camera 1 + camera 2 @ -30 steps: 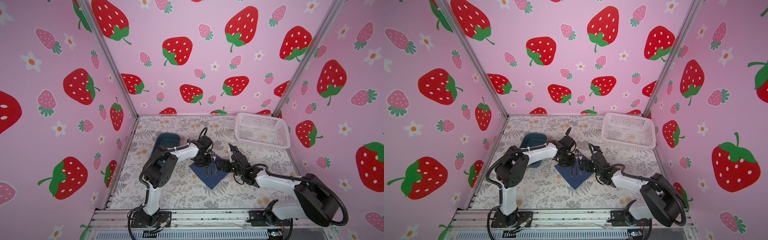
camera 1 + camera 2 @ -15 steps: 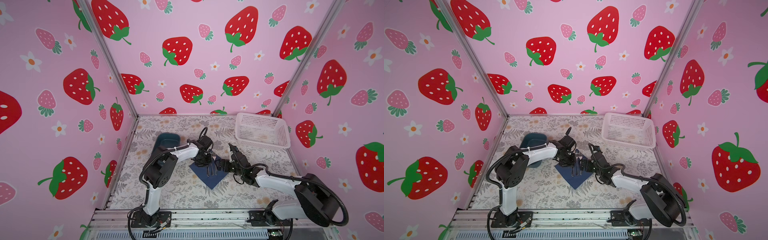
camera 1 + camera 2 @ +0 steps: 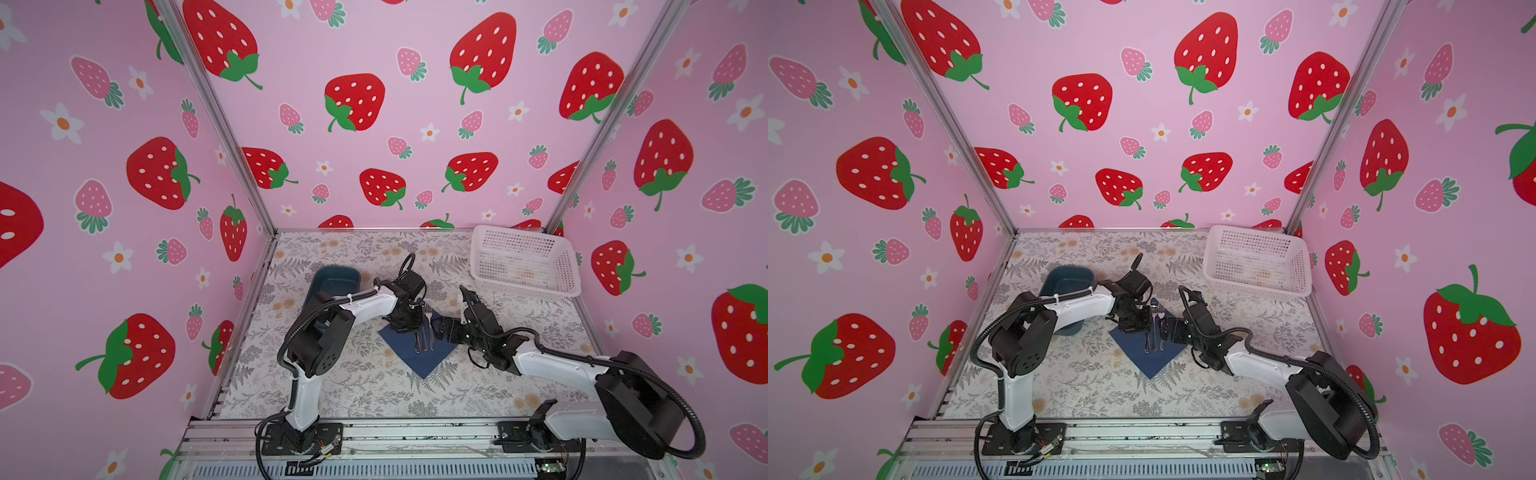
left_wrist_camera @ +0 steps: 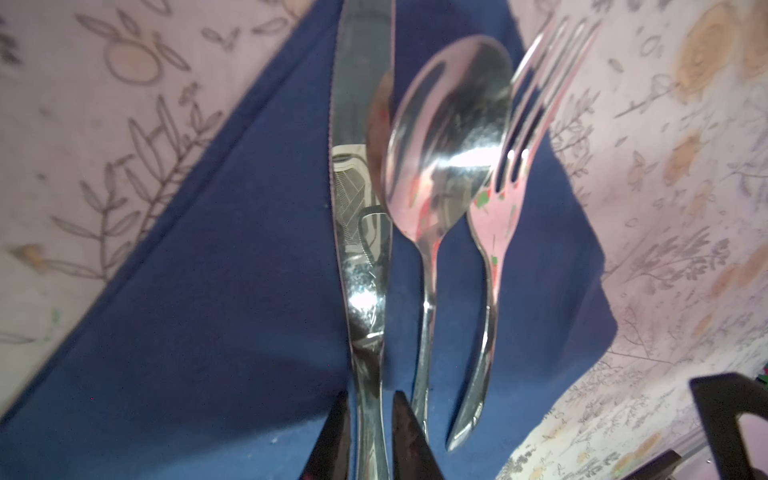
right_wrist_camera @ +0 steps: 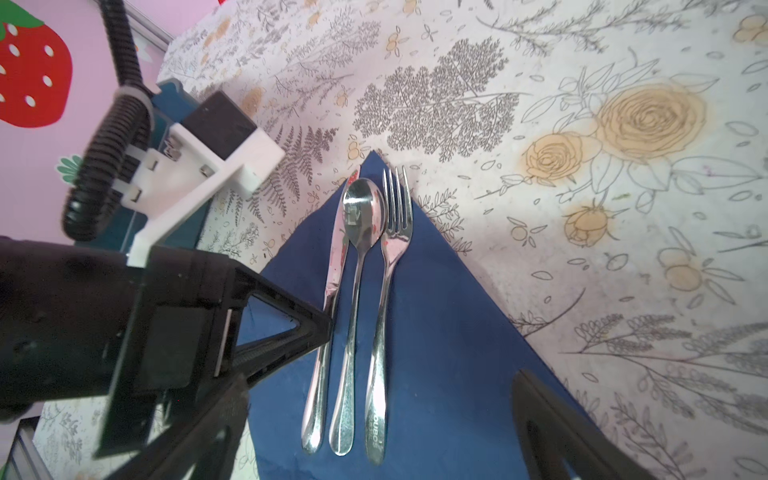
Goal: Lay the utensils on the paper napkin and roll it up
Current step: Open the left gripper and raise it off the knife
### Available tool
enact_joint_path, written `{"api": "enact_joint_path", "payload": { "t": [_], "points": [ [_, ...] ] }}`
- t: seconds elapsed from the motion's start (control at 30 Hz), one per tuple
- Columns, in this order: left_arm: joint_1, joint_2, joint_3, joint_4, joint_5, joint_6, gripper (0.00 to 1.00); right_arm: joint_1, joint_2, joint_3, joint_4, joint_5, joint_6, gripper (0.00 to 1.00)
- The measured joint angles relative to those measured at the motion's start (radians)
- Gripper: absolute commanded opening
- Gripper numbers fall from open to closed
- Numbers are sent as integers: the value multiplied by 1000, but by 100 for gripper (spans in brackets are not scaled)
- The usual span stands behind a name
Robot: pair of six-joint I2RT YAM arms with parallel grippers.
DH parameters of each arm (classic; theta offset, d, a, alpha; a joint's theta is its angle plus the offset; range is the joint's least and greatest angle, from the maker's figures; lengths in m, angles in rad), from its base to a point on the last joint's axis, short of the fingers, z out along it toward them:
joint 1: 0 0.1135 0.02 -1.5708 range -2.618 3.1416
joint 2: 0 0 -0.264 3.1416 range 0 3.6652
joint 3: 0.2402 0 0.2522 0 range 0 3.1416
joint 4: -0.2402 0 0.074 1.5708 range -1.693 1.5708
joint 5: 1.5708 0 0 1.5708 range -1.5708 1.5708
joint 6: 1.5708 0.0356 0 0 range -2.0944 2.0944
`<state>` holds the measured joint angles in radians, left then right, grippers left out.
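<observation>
My left gripper [image 4: 370, 395] is down on the napkin [image 4: 208, 291], jaws a crack apart astride the knife [image 4: 361, 232] handle, not pinching. Knife, spoon [image 5: 353, 316] and fork [image 5: 384, 307] lie side by side mid-napkin, centre table [image 3: 374, 395]; my right gripper [image 3: 439, 329] gapes wide, empty, at its right corner.

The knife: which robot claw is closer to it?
Left. The left claw sits astride the knife's handle, a finger on each side. The right claw hangs open farther off, past the spoon and fork, by the napkin's edge.
</observation>
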<state>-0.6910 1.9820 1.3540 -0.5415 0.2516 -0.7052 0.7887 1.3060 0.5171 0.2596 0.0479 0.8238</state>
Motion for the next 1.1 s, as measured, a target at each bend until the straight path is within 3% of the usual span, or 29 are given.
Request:
{"api": "enact_joint_path", "payload": {
  "t": [0.2, 0.4, 0.7, 0.87, 1.0, 1.1],
  "points": [
    [-1, -151, -71, 32, -61, 24, 29, -26, -80, -10, 13, 14, 58, 100],
    [-1, -293, -164, 65, -148, 47, 30, -138, -102, -106, 111, -134, 129, 84],
    [0, -390, -228, 73, -223, 63, 35, -148, -103, -162, 176, -285, 177, 75],
    [12, -499, -293, 55, -236, 59, 36, -92, -102, -160, 153, -336, 275, 75],
    [21, -602, -293, 35, -271, 28, 42, -31, -107, -116, 23, -346, 359, 75],
    [27, -670, -293, 37, -286, 19, 42, 13, -111, -89, -17, -338, 411, 70]
  ]
}}
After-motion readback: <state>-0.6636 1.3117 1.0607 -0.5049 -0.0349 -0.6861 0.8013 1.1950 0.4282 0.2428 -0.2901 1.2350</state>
